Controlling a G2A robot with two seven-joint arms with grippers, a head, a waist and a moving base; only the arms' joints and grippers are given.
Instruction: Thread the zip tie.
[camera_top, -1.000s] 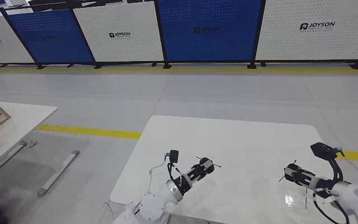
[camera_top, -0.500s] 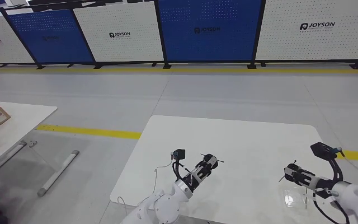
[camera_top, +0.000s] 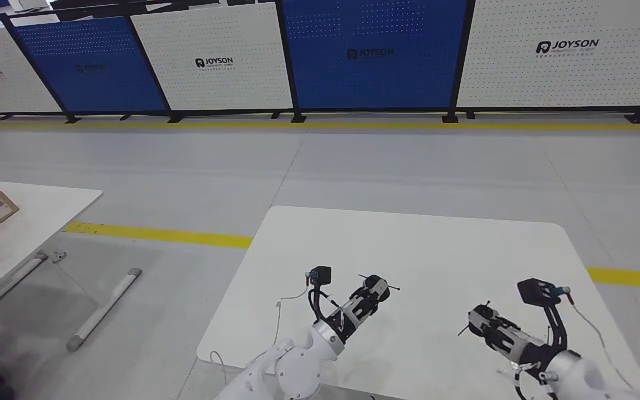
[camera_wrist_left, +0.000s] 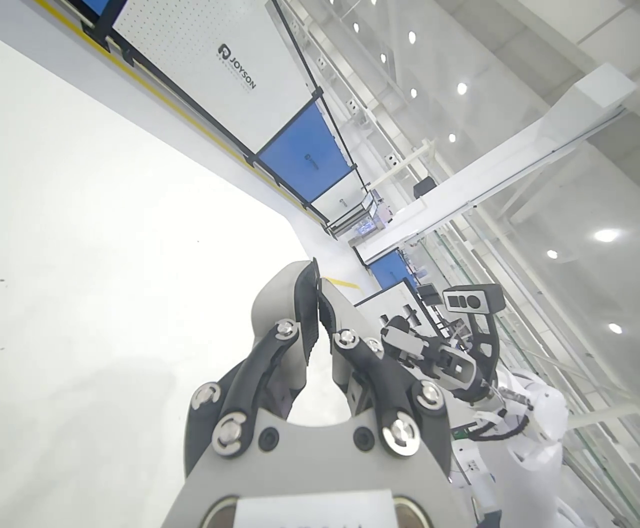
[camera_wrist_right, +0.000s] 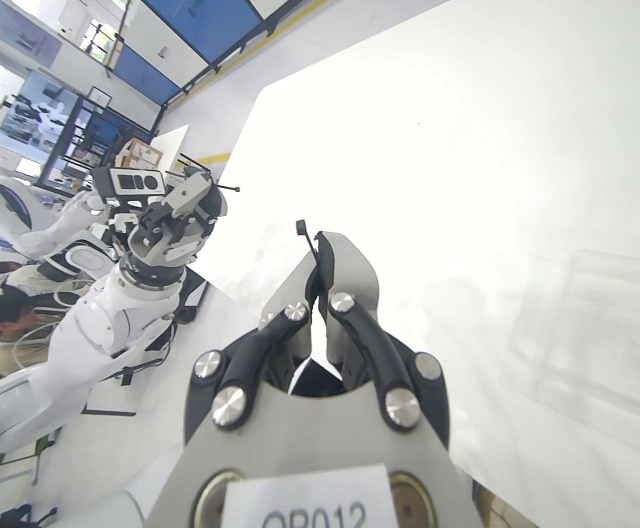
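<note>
The zip tie (camera_wrist_right: 307, 240) is black and is clamped between the closed fingers of the right tool (camera_wrist_right: 320, 260), with its head end protruding past the fingertips. In the top view this tool (camera_top: 477, 320) is held above the near right part of the table (camera_top: 420, 240), pointing towards the left arm, and the tie (camera_top: 464, 330) crosses its tip.

A second zip tie (camera_wrist_right: 229, 188) is gripped in the left tool (camera_wrist_right: 210, 192), whose fingers (camera_wrist_left: 306, 300) are pressed together. The strap (camera_top: 392, 288) sticks out on both sides of the tool tip (camera_top: 375, 288). The left arm is angled up from the near table edge, towards the far right. The two tools face each other, well apart.

The table is white, with rounded corners. It stands on a grey floor marked with a yellow line (camera_top: 160, 234). A second white table (camera_top: 40, 210) stands at the left. Blue and white pegboard panels (camera_top: 375, 55) close off the far side, and each carries a printed logo. A white printed label (camera_wrist_right: 310, 495) is fixed to the right wrist housing.
</note>
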